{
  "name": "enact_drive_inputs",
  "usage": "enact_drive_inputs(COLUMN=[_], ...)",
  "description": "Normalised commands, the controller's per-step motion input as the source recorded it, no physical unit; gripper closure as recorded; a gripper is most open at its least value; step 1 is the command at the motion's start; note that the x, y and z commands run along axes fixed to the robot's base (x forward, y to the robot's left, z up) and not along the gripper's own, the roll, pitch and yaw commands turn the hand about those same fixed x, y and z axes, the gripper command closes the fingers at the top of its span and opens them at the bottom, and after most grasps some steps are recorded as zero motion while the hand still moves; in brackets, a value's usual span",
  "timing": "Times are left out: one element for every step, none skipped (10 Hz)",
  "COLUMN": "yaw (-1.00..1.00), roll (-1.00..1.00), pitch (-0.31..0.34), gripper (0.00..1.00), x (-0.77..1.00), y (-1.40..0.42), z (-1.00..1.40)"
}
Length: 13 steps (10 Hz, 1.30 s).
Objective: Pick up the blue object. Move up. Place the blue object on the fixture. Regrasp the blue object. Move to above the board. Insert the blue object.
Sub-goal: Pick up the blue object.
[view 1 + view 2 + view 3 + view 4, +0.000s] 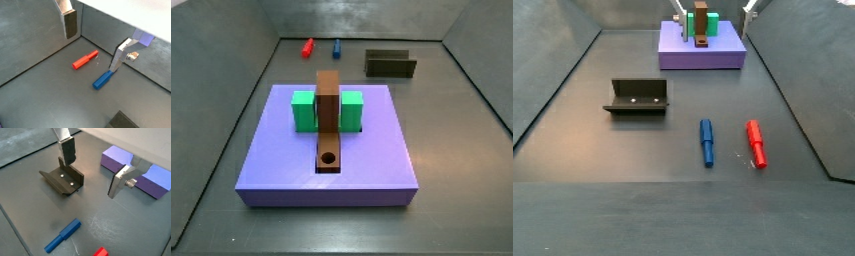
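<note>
The blue object (pixel 706 142) is a slim blue peg lying flat on the grey floor, also seen in a wrist view (pixel 103 80) and in a side view (pixel 337 47). My gripper (pixel 91 52) hangs high above the floor, open, with nothing between its fingers (pixel 67 153). Both pegs and the fixture lie well below it. The fixture (pixel 63 180) is a dark open holder standing to one side of the blue object (pixel 63 235). The board (pixel 372 165) is a purple slab carrying a green block (pixel 303 110) and a brown strip (pixel 329 120) with a round hole (pixel 330 158).
A red peg (pixel 755 143) lies parallel to the blue one, a short gap away. Grey walls (pixel 238 120) ring the floor. Silver fingertips (pixel 751 6) show at the upper edge of a side view, near the board (pixel 680 58).
</note>
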Motion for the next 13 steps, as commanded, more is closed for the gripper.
enact_drive_inputs(yaw=[0.0,-0.13,-0.16,-0.11,-0.14,-0.11,-0.12,-0.15,-0.15,-0.14,-0.19,-0.16,-0.05], roll=[-0.01,-0.07,-0.14,-0.15,-0.12,-0.13,-0.12,-0.11,-0.13,-0.15,-0.13,-0.13,-0.14], pitch=[0.0,0.079,0.077,0.051,0.036,0.03,0.016,0.003,0.0,-0.03,-0.139,-0.173,-0.306], gripper=[0.0,0.0,0.0,0.0,0.0,0.0,0.0,0.0,0.0,0.0,0.0,0.0,0.0], x=[0.0,0.61,0.76,0.75,0.55,0.51,0.48,0.43,0.37,0.13,0.0,0.0,-0.71], y=[0.0,0.16,0.44,0.5,0.48,0.41,0.31,0.27,0.21,0.13,0.0,0.0,-0.01], z=[-0.06,-0.49,-0.75,-0.79,-0.87,-0.84,-0.86,-0.87,-0.84,-0.83,-0.79,-0.74,-0.51])
